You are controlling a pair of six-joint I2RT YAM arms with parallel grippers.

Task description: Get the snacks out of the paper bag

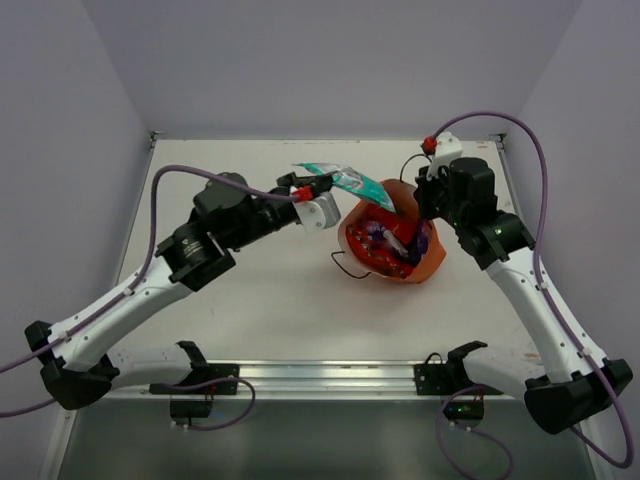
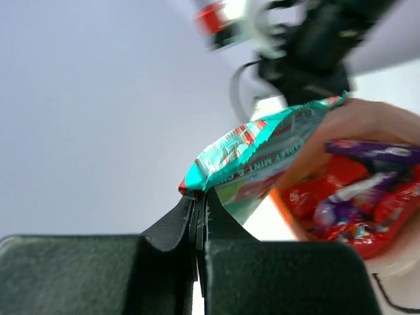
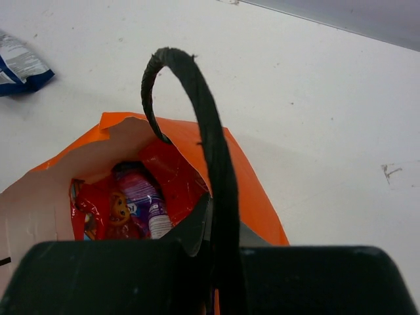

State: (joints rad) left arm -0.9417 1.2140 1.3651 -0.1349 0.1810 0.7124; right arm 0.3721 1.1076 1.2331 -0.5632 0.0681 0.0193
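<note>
The orange paper bag (image 1: 436,262) stands open at mid-table, tilted, with its pale inside showing. My left gripper (image 1: 308,187) is shut on the corner of the teal packet (image 1: 345,180) and holds it in the air just left of and above the bag's mouth; in the left wrist view my gripper (image 2: 199,194) pinches the teal packet (image 2: 256,147). My right gripper (image 1: 425,205) is shut on the bag's far rim and its dark cord handle (image 3: 197,98). A purple packet (image 3: 141,197) and red packets (image 3: 174,172) lie inside the bag (image 3: 246,177).
A blue packet (image 3: 20,69) lies on the white table beyond the bag, seen only in the right wrist view. The bag's other cord handle (image 1: 350,268) trails on the table at its near left. Walls close in the table at the back and sides.
</note>
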